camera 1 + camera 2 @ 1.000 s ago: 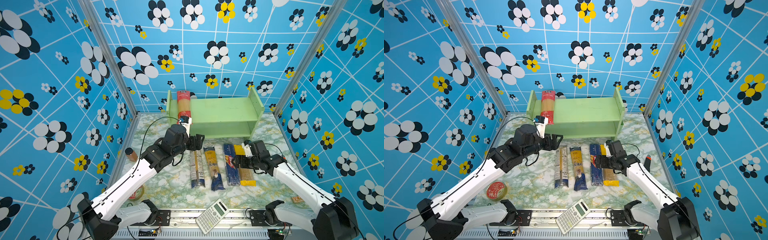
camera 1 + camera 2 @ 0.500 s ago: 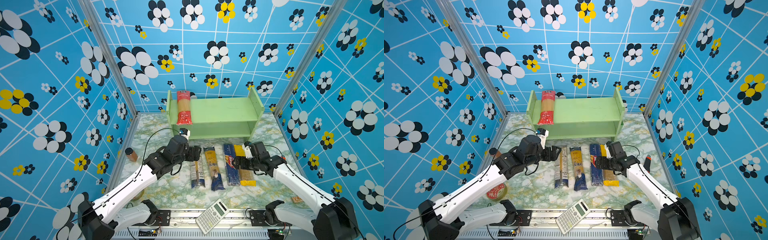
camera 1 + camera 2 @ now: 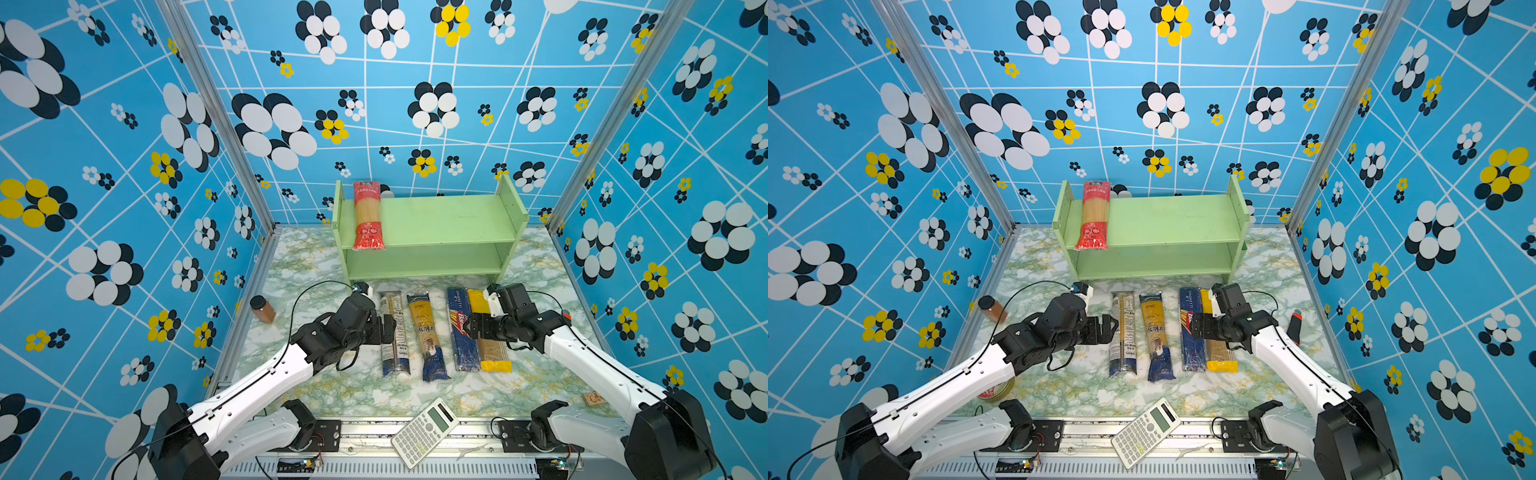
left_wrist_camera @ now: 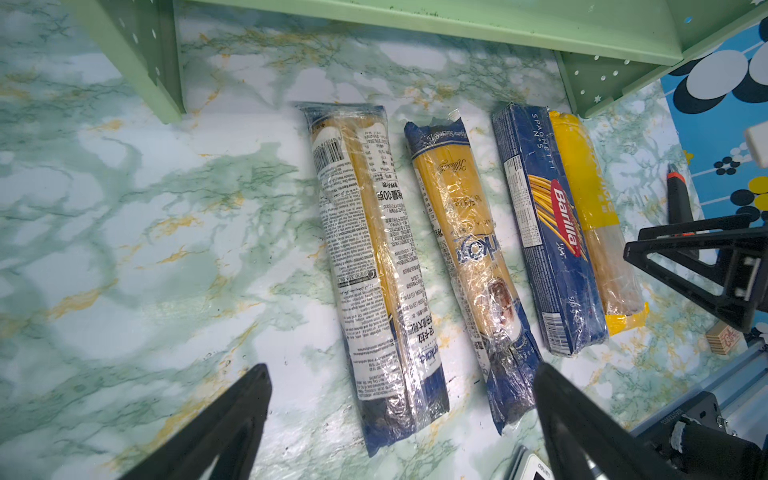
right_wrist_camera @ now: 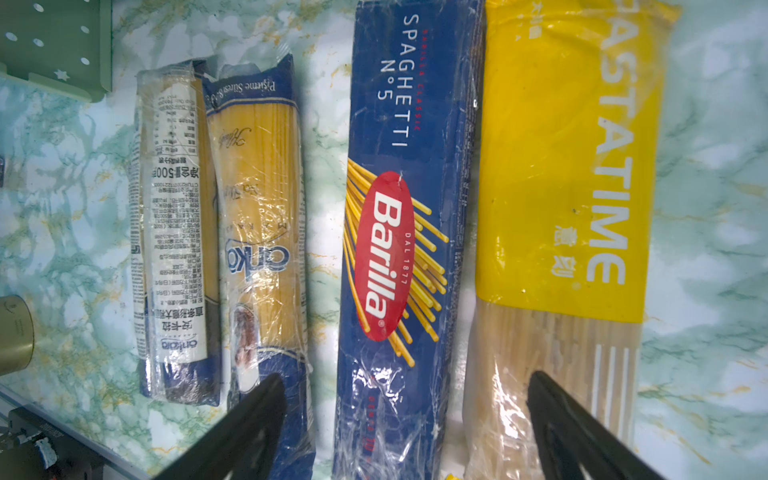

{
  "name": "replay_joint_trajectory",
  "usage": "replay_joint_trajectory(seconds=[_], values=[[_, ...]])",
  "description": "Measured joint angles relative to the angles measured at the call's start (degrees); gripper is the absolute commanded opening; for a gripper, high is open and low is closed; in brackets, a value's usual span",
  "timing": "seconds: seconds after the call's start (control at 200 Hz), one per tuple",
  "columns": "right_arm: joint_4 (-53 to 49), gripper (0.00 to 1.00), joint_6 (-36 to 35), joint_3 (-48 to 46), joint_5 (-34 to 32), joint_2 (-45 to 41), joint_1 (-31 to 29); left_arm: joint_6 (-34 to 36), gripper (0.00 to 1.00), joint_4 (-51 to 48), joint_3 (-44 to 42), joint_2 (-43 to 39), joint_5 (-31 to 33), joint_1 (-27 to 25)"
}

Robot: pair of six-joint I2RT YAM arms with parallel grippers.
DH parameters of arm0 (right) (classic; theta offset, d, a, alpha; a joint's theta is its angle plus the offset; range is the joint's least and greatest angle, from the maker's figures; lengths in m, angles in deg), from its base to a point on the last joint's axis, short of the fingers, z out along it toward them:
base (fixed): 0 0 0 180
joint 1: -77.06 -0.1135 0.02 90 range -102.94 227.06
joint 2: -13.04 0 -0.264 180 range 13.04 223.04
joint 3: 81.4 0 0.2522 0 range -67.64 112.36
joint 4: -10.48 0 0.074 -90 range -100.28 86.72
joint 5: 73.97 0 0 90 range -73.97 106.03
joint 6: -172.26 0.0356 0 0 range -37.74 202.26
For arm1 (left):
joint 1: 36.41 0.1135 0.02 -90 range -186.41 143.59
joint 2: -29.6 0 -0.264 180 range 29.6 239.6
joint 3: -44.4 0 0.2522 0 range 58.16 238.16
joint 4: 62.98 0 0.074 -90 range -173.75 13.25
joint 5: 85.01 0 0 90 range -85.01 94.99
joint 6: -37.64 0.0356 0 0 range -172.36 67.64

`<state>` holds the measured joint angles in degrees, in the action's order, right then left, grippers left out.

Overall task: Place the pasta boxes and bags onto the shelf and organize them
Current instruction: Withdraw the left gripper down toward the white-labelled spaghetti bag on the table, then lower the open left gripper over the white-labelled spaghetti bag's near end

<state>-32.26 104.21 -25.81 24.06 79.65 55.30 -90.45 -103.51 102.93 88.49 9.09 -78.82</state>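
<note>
The light-green shelf (image 3: 449, 222) stands at the back, and a red-ended clear bag (image 3: 367, 216) lies across the left of its top tier. On the table in front lie a clear/navy bag (image 3: 395, 336), a yellow-navy bag (image 3: 428, 338), a dark blue Barilla box (image 3: 460, 332) and a yellow bag (image 3: 492, 345), side by side. My left gripper (image 3: 386, 328) is open and empty just above the clear/navy bag (image 4: 374, 266). My right gripper (image 3: 473, 326) is open over the Barilla box (image 5: 399, 232), holding nothing. Its fingers (image 5: 262, 407) span from the yellow-navy bag (image 5: 262, 232) to the yellow bag (image 5: 561, 166).
A small brown jar (image 3: 262, 309) stands at the table's left edge, and a round red-lidded tin lies under the left arm. A white calculator (image 3: 424, 432) rests on the front rail. A red-tipped pen (image 3: 1295, 328) and a small wooden block (image 3: 592, 399) lie at the right.
My left gripper has left the red-ended bag on the shelf's top tier, drawn back down to the clear/navy bag, and opened wider. The right arm has barely moved.
</note>
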Motion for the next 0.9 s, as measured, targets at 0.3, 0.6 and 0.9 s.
replay_joint_trajectory(seconds=[0.3, 0.6, 0.9], values=[[0.6, 0.93, 0.0, 0.0, 0.0, 0.0, -0.2, -2.1, 0.99, 0.0, -1.4, 0.8, 0.3, -0.6], [0.9, 0.93, 0.0, -0.1, 0.0, 0.0, -0.3, -3.6, 0.99, 0.0, -2.8, 3.4, 0.5, -1.2], [1.0, 0.93, 0.0, -0.1, 0.0, 0.0, -0.3, -4.6, 0.99, 0.6, -3.6, 5.0, 0.6, -1.7]])
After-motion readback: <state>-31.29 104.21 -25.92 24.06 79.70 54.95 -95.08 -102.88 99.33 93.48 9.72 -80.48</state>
